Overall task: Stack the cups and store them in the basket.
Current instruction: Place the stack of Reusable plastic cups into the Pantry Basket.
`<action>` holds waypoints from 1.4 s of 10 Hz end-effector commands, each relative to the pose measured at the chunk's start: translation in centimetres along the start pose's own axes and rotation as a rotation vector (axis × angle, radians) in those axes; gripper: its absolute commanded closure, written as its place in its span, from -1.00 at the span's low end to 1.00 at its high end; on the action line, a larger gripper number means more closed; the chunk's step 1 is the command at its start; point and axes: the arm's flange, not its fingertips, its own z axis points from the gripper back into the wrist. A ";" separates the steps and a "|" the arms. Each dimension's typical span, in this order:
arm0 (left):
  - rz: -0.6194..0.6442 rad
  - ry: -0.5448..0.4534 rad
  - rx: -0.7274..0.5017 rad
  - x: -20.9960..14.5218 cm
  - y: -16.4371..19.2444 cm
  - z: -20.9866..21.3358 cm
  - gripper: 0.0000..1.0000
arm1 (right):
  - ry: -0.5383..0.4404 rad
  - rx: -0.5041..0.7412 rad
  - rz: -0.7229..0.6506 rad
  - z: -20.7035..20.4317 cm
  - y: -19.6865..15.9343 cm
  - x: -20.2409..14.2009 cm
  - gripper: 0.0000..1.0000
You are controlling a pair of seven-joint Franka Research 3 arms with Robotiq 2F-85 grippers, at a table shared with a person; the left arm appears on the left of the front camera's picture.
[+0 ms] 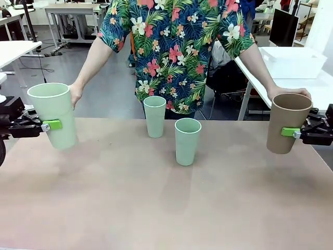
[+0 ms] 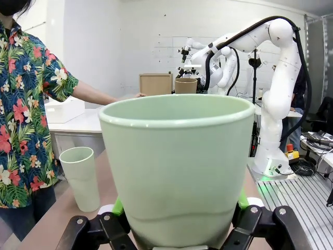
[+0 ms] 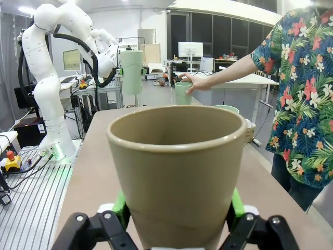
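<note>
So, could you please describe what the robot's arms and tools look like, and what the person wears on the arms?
The left arm and right arm are glossy white rounded segments with a black cable running outside. The left tool and right tool are black linkages with green pads. The person wears short floral sleeves: dark blue, green leaves, pink flowers.

A far mint cup (image 1: 154, 116) and a near mint cup (image 1: 187, 141) are standing mid-counter (image 1: 156, 208), clear of the way between my left end effector (image 1: 52, 125) and right end effector (image 1: 290, 132). The near strip is lying open. One person's hand (image 1: 76, 94) is crowding behind my held green cup (image 1: 52, 112), and the other hand (image 1: 289, 92) is crowding behind my tan cup (image 1: 286, 122).
</note>
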 end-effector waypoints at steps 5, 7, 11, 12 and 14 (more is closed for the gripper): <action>-0.015 -0.008 -0.016 0.2 -0.3 0.3 -0.72 | -0.008 0.003 0.014 0.0 0.1 0.3 -0.74; -0.015 -0.008 -0.016 0.2 -0.3 0.3 -0.72 | -0.008 0.003 0.014 0.0 0.1 0.3 -0.74; -0.015 -0.008 -0.016 0.2 -0.3 0.3 -0.72 | -0.008 0.003 0.014 0.0 0.1 0.3 -0.74; -0.015 -0.008 -0.016 0.2 -0.3 0.3 -0.72 | -0.008 0.003 0.014 0.0 0.1 0.3 -0.74; -0.015 -0.008 -0.016 0.2 -0.3 0.3 -0.72 | -0.008 0.003 0.014 0.0 0.1 0.3 -0.74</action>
